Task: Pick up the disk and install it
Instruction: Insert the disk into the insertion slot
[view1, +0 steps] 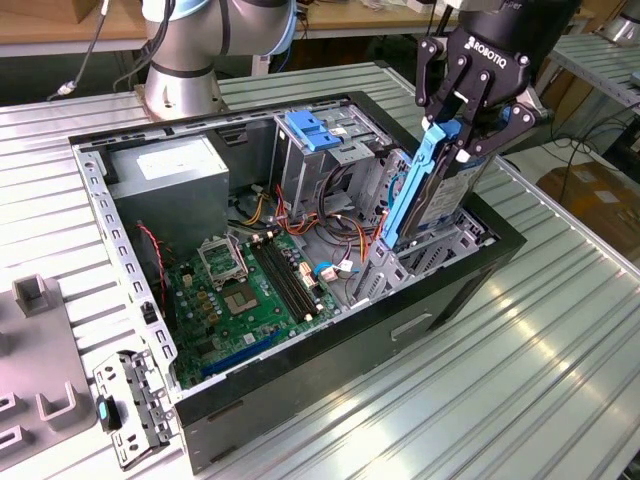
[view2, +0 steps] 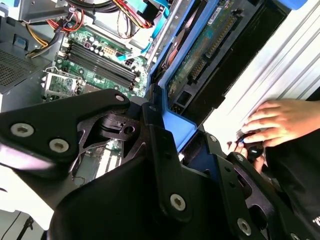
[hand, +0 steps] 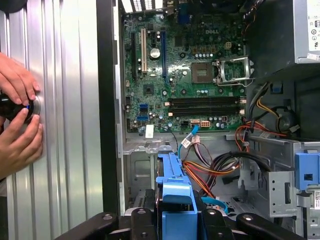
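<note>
Starting at the exterior view's left, we see grey blocks (view1: 30, 300) and a small metal bracket (view1: 128, 410) lying on the ribbed table (view1: 560, 380), far from the gripper. Next comes the open computer case (view1: 300, 390). Inside it, the big grey power box (view1: 165, 172) sits at the end farthest from the gripper. The green board (view1: 250, 295) lies flat in the middle. The blue latch (view1: 315, 130) on top of a metal cage (view1: 300, 170) is nearer to the gripper. At the exterior view's right is the gripper (view1: 462, 135) itself. Its fingers are closed as far as the disk (view1: 420, 195) lets them, and they pinch the disk's top end. The disk hangs right under the gripper, standing on end and leaning a little. Its low end is down inside the corner of the case, between metal walls. We cannot tell if it touches the bottom there. In the first wrist view, a person's two hands (hand: 19, 140) rest on the table outside the case wall, well apart from the gripper, and they hold a small black round thing (hand: 14, 107).
</note>
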